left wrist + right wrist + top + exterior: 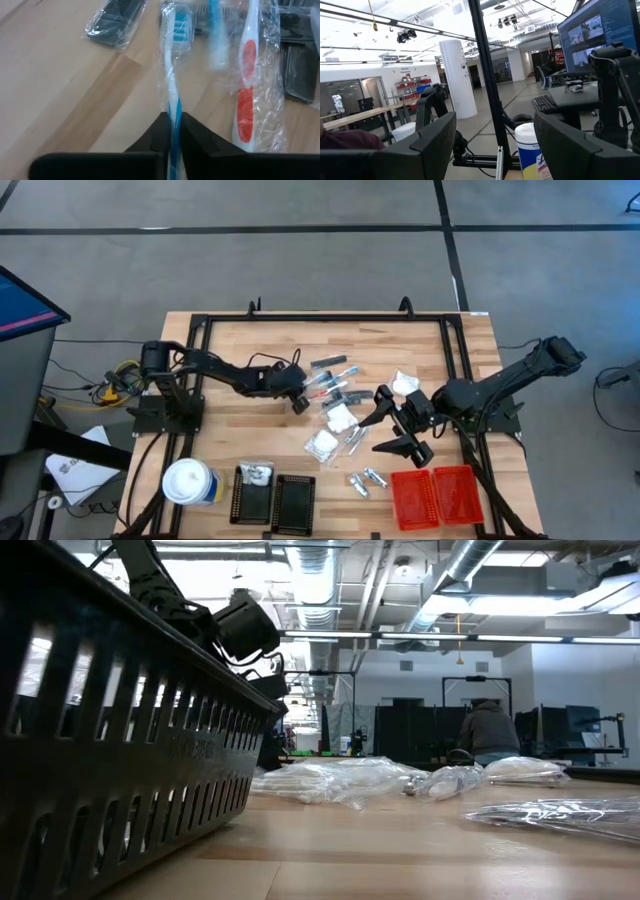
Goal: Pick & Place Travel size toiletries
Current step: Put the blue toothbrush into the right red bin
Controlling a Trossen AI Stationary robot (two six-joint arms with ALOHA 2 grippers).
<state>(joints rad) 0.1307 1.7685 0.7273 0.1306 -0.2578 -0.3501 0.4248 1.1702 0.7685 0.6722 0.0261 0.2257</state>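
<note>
The toiletries lie scattered mid-table: white puffy packets [342,417], silvery sachets [366,480], wrapped sticks [332,385] and a dark comb packet [117,20]. My left gripper [299,401] reaches in from the table's left and is shut on a blue-and-white wrapped toothbrush [170,75]. A red-and-white toothbrush [245,75] lies beside it. My right gripper [395,427] hangs open just right of the pile and touches nothing. Its fingers [435,140] point out over the table toward the room. My left gripper [173,120] pinches the blue-and-white toothbrush by its handle [174,111], wrapper and all, between the two fingers. The fingers lie along the stick, and its brush head [181,25] points away from them. Whether the stick is lifted off the wood, I cannot tell.
Two black ribbed trays [272,500] sit at the near edge, one holding a white item [258,473], with a white-topped canister [190,482] to their left. Two red trays [436,496] stand near-right. A black frame [330,318] borders the table. The black tray wall [120,760] fills the low view's left.
</note>
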